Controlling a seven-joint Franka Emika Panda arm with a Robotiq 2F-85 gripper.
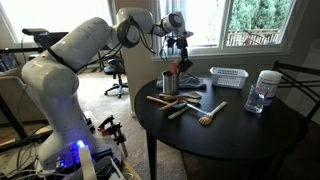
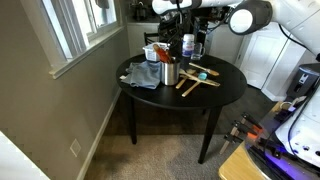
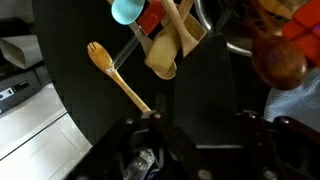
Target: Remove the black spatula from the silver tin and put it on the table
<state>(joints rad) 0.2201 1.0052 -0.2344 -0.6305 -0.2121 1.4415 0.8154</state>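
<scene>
Sitting beneath gripper (image 1: 181, 47): silver tin (image 1: 170, 85)

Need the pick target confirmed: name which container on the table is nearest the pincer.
The silver tin, the one with utensils standing in it; the pincer hangs close above it. The white basket and lidded glass jar stand farther off.

Blk table (image 1: 235, 135), silver tin (image 1: 170, 86), wht basket (image 1: 228, 77), pale wood spoons (image 3: 165, 55)

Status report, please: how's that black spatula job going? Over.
Tool hangs near silver tin, looks open, black spatula between its fingers. Black spatula visible as a dark blade. Wooden spoons scattered on table beside tin.
</scene>
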